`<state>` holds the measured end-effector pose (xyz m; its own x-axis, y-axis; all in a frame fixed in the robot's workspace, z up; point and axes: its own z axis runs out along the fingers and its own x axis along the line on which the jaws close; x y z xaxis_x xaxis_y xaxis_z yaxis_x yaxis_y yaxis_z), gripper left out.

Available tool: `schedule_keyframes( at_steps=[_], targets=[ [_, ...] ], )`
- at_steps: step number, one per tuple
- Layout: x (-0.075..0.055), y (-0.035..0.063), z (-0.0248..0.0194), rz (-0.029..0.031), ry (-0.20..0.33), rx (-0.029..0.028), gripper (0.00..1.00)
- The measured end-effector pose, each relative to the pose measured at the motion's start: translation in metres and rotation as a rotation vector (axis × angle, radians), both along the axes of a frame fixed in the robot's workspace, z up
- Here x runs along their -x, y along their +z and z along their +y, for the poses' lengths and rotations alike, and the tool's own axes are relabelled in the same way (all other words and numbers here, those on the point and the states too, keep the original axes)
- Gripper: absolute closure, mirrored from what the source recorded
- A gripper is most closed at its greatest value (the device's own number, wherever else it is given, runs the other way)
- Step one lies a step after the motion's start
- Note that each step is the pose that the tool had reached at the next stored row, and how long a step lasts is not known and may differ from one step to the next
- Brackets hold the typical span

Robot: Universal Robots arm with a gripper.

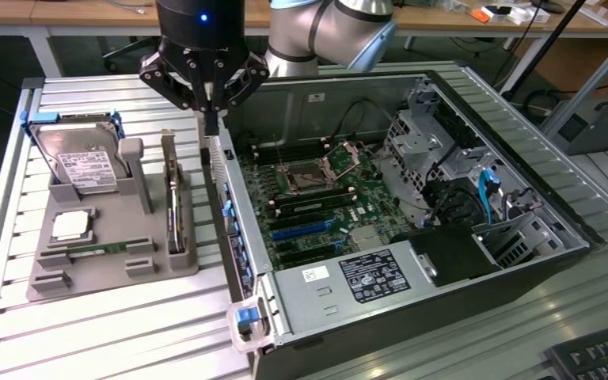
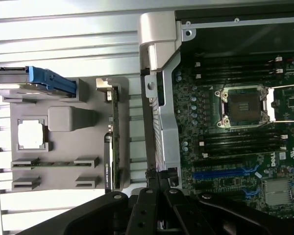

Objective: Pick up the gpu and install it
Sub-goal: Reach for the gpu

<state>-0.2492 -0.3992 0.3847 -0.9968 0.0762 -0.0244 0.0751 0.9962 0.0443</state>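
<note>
The gpu is a long dark card with a silvery bracket end. It stands on its edge in a slot of the grey holder on the exterior view's left. In the wrist view the gpu is edge-on. My gripper hangs shut and holds nothing. It is above the open computer case's near wall, a little toward the exterior view's right of the gpu and apart from it. The shut gripper sits over that case wall, between holder and motherboard.
The holder also carries a silver hard drive, a CPU and a green RAM stick. Inside the case are blue expansion slots, the CPU socket, a power supply and drive cages. A keyboard lies at the exterior view's lower right.
</note>
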Motion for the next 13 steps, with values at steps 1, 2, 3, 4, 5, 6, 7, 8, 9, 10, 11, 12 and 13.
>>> schedule_keyframes(
  at_steps=[1,2,3,4,5,6,7,8,9,10,11,12,13],
  targets=[
    [0.0003,0.0,0.0,0.0,0.0,0.0,0.9],
    [0.0007,0.0,0.0,0.0,0.0,0.0,0.9],
    [0.0011,-0.0001,0.0,0.0,0.0,-0.0001,0.9],
    [0.0015,-0.0001,0.0,-0.0001,0.0,-0.0001,0.9],
    [0.0018,-0.0001,0.0,0.0,0.0,0.0,0.9],
    [0.0023,-0.0002,0.0,-0.0001,0.0,0.0,0.9],
    [0.0026,-0.0002,0.0,0.0,0.0,0.0,0.9],
    [0.0029,-0.0002,-0.0001,0.0,0.0,0.0,0.9],
    [0.0032,-0.0002,-0.0001,0.0,0.0,0.0,0.9],
    [0.0034,-0.0003,-0.0001,-0.0001,0.0,-0.0001,0.9],
    [0.0037,-0.0003,-0.0001,-0.0001,0.0,0.0,0.9],
    [0.0043,-0.0003,-0.0001,0.0,0.0,0.0,0.9],
    [0.0047,-0.0003,-0.0001,0.0,0.0,0.0,0.9]
  ],
)
